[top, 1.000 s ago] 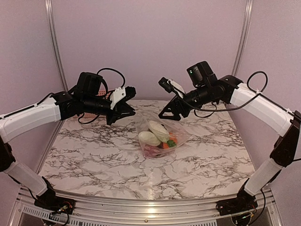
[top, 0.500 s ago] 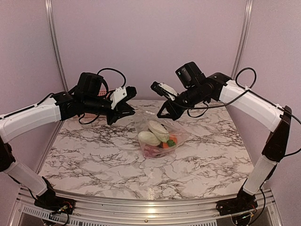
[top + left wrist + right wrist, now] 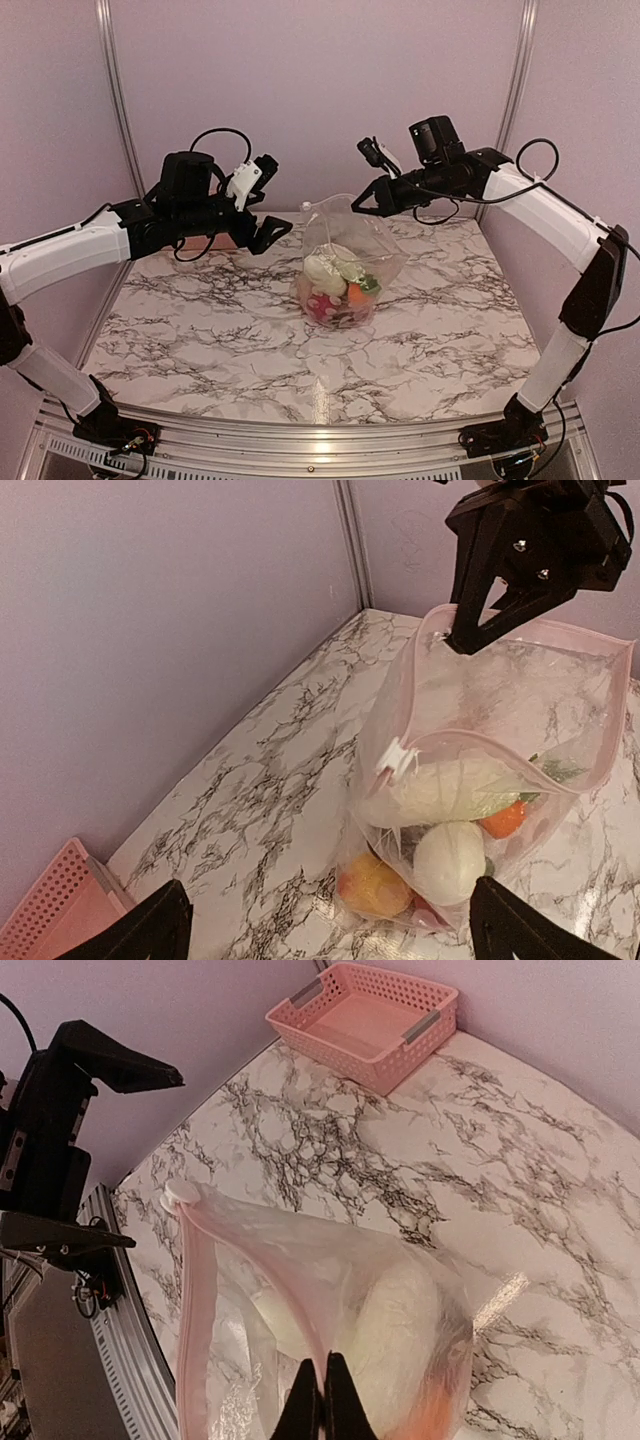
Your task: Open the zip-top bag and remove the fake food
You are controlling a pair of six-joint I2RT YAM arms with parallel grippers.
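The zip-top bag (image 3: 345, 250) hangs upright with its bottom on the marble table, and its pink zip rim (image 3: 520, 630) gapes open at the top. My right gripper (image 3: 357, 207) is shut on that rim (image 3: 323, 1395) and holds it up. The white slider (image 3: 397, 758) sits at the rim's other end. The fake food lies in the bottom of the bag: a white egg shape (image 3: 450, 860), a yellow-red fruit (image 3: 375, 885), an orange piece (image 3: 505, 820) and a pale leafy one (image 3: 450, 790). My left gripper (image 3: 272, 198) stands open to the left of the bag, touching nothing.
A pink slotted basket (image 3: 365, 1020) sits at the table's back left corner by the wall, behind my left arm; its corner (image 3: 50, 910) shows in the left wrist view. The table's metal front rail (image 3: 320, 440) runs along the near edge.
My right gripper has shut on the bag's rim and raised it, so the bag now stands up. My left gripper has opened wide and sits a little higher, clear of the bag.
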